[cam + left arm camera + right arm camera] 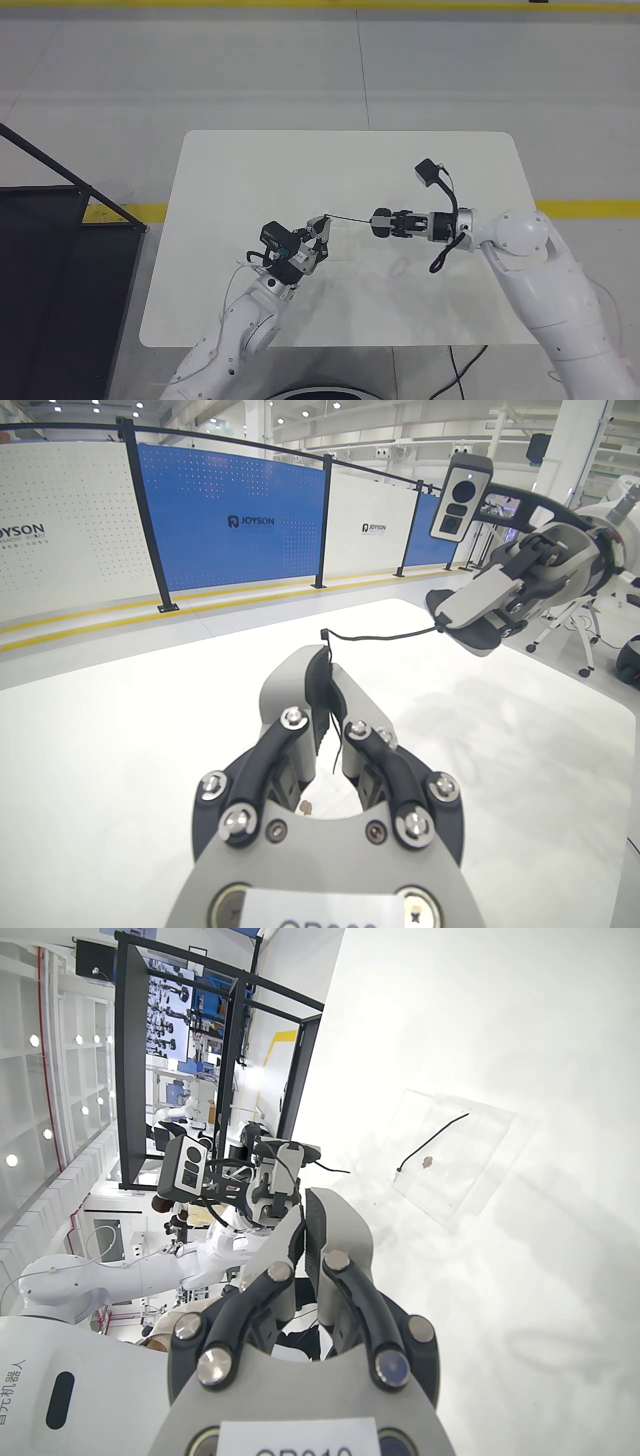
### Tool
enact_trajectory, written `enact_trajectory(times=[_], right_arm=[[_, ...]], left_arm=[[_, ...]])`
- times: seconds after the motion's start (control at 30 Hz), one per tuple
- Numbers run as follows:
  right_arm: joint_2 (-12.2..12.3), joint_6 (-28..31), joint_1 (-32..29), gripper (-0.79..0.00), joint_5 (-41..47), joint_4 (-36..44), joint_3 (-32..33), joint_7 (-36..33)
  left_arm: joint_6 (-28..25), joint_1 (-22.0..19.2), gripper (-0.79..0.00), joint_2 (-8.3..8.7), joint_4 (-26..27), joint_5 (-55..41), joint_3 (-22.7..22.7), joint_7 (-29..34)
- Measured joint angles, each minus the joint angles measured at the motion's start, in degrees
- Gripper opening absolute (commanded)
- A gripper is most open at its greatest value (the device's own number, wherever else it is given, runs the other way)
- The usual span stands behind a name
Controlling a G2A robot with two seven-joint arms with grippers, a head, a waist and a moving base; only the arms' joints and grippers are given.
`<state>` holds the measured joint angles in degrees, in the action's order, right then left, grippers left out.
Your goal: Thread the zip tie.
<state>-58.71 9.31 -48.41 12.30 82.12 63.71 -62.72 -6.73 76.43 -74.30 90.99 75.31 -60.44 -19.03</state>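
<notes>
Look for the thin black plastic zip tie at mid-frame in the top view, strung straight and level above the white rounded desk. Pinched just below its small square head by the left pincer; clamped at the other end by the right pincer. Presumably held taut for aiming tail into head.

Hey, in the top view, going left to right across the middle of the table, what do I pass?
left gripper → zip tie → right gripper
</notes>
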Motion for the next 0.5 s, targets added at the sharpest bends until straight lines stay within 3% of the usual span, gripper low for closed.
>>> enact_trajectory(times=[0.5], right_arm=[[0.0,0.5,-0.2,-0.785,0.3,0.0,0.3,0.0]], left_arm=[[0.0,0.0,-0.785,0.00,0.0,0.0,0.0,0.0]])
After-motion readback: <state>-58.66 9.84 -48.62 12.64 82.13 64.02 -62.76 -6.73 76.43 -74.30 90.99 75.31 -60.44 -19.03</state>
